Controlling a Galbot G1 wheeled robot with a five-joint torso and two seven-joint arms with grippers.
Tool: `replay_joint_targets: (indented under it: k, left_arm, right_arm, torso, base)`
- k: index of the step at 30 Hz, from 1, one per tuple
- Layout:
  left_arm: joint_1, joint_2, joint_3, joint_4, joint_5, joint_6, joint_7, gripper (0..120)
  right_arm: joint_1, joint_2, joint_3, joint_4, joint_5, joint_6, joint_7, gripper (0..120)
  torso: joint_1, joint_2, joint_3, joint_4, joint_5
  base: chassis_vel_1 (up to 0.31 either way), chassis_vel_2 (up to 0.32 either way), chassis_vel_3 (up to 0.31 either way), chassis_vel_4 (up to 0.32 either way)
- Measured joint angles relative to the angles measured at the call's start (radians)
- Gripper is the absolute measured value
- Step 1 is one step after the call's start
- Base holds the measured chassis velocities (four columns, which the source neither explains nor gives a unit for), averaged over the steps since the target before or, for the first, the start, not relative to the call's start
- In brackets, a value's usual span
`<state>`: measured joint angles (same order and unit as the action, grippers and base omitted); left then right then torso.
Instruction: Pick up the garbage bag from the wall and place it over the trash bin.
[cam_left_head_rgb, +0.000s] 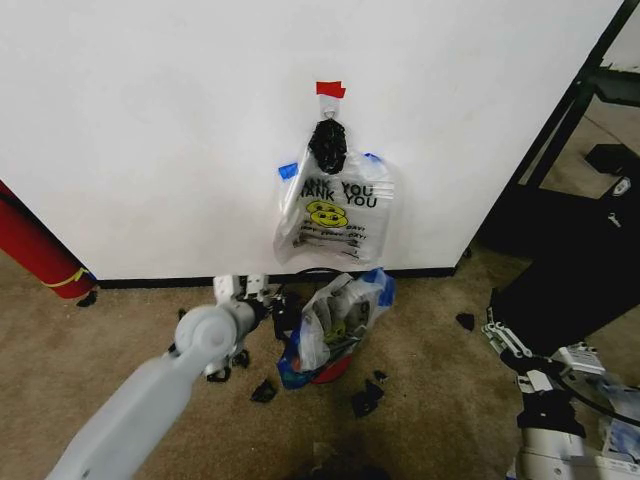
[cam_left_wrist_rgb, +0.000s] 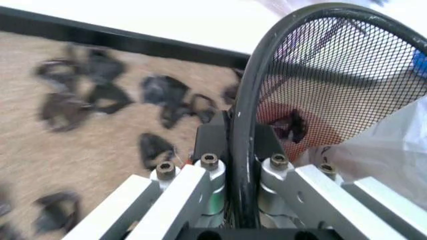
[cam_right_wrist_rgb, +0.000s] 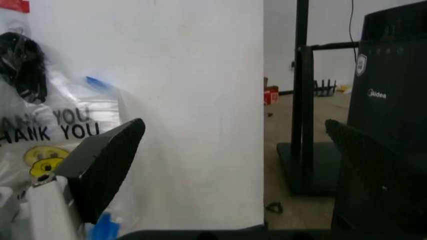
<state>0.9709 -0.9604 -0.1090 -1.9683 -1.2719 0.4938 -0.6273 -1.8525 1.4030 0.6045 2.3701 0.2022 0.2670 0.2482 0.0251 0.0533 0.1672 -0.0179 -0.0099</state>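
Left wrist view shows your left gripper (cam_left_wrist_rgb: 241, 165) clamped on the black wire-mesh trash bin's (cam_left_wrist_rgb: 347, 75) rim; right gripper (cam_right_wrist_rgb: 233, 170) wide apart. Next, spread the thin clear smiley garbage bag (cam_left_head_rgb: 340, 310) over it.

Left gripper (cam_left_wrist_rgb: 241, 150) clamped (fingers closed); right gripper (cam_right_wrist_rgb: 233, 145) fingers spread.

One trash bin (cam_left_wrist_rgb: 320, 75), one red cylinder (cam_left_head_rgb: 35, 250), two end effectors (cam_left_head_rgb: 245, 292) (cam_left_head_rgb: 503, 338).
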Motion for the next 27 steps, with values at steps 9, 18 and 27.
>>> replay_joint_targets:
  k: [9, 18, 27]
  left_arm:
    - [0.085, -0.067, 0.018, -0.026, 0.098, -0.168, -0.139, 2]
    - [0.097, -0.15, 0.047, 0.015, 0.183, -0.259, -0.146, 2]
    - [0.125, -0.183, 0.045, 0.053, 0.245, -0.283, -0.133, 2]
  right_arm:
    - [0.011, -0.012, -0.006, 0.01, 0.055, -0.07, 0.028, 100]
    - [0.011, -0.022, -0.004, 0.018, 0.093, -0.099, 0.044, 100]
    - [0.015, -0.027, -0.005, 0.02, 0.11, -0.109, 0.052, 100]
  torso:
    - [0.0, 0.0, 0.0, -0.0004, -0.0003]
    - [0.0, 0.0, 0.0, -0.0004, 0.0]
    - [0.0, 0.0, 0.0, -0.0002, -0.0001]
  base:
    - [0.0, 0.0, 0.0, 0.0]
    - [0.0, 0.0, 0.0, 0.0]
    - [0.0, 0.0, 0.0, 0.0]
